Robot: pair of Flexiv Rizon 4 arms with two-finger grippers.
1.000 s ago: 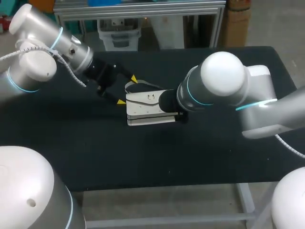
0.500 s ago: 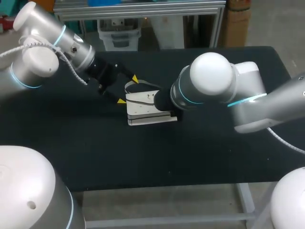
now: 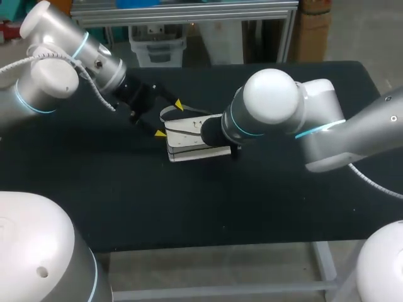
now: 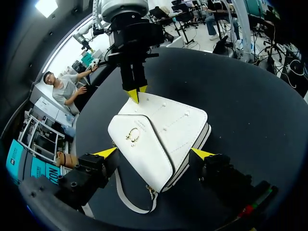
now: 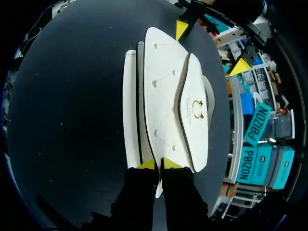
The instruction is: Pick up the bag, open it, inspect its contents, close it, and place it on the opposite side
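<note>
Progress: early, I judge; bag [image 3: 192, 139] lies flat on the desk [image 3: 126, 189], left of its middle, flap shut, not yet lifted, opened or inspected | right gripper [image 5: 160, 164] pinched on one end of the bag | left gripper [image 4: 154, 154] apart, straddling the other end | Room: bare desk all round, edges well off; my right arm crosses the right half.

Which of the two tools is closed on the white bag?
The right tool: its yellow tips pinch one edge of the bag, nearly together. The left tool stands wide open around its other end.
</note>
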